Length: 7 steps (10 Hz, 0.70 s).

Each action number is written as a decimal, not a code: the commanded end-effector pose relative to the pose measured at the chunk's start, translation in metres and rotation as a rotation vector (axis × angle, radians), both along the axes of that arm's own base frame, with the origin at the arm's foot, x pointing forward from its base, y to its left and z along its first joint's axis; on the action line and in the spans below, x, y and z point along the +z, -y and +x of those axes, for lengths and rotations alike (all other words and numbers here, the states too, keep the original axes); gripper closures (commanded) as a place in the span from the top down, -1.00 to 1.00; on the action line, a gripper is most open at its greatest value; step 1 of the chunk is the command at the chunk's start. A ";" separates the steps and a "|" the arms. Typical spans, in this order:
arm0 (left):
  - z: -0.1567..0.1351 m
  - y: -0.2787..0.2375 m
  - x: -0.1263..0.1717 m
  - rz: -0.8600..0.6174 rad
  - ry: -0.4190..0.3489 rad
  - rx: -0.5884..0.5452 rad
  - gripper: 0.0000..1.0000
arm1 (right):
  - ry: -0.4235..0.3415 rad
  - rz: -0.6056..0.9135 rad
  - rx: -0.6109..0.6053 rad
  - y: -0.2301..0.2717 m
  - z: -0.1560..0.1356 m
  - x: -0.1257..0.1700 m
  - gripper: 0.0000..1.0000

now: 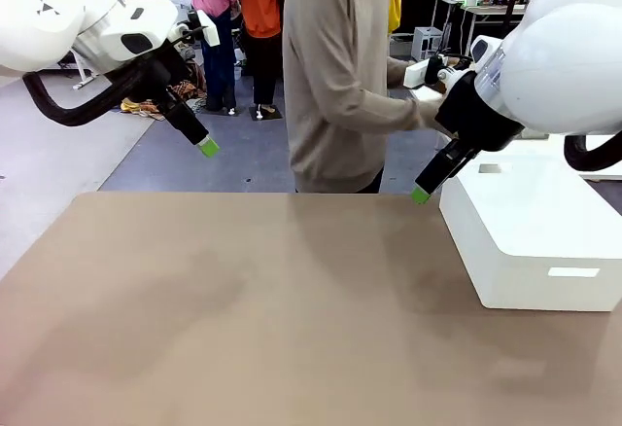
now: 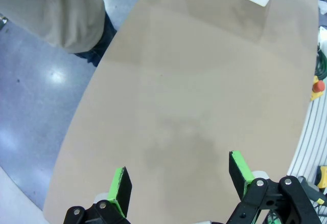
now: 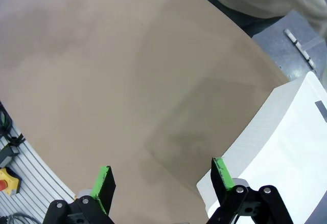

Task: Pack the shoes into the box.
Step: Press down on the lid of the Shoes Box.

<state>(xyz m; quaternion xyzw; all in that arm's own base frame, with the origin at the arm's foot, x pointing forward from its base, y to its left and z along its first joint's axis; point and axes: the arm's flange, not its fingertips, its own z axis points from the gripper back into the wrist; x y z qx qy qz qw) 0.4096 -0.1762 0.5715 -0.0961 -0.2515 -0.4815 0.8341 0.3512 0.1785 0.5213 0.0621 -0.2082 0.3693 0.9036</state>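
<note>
While both arms hang raised over the brown table (image 1: 243,300), the left gripper (image 2: 179,183) and right gripper (image 3: 161,180) stand apart and empty, likely waiting: the person (image 1: 335,76) stands behind it, a white box (image 1: 535,241) sits at its right edge, and neither shoes nor shoebox lie on it.

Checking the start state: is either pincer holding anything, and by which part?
Nothing is held: the left pincer and right pincer are both open above the table.

The table (image 1: 243,319) has a matt, smooth tan surface with faint darker smudges. The white box (image 1: 530,241) looks smooth and slightly satin (likely coated card or plastic), while the person's beige sweater (image 1: 335,76) is soft knit cloth.
</note>
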 end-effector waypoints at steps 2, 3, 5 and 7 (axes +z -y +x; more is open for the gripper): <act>0.001 -0.001 0.001 0.006 0.011 0.005 1.00 | 0.001 -0.003 -0.003 0.000 0.000 0.000 1.00; 0.001 -0.001 0.001 0.006 0.011 0.005 1.00 | 0.001 -0.003 -0.003 0.000 0.000 0.000 1.00; 0.001 -0.001 0.001 0.006 0.011 0.005 1.00 | 0.001 -0.003 -0.003 0.000 0.000 0.000 1.00; 0.001 -0.001 0.001 0.006 0.011 0.005 1.00 | 0.001 -0.003 -0.003 0.000 0.000 0.000 1.00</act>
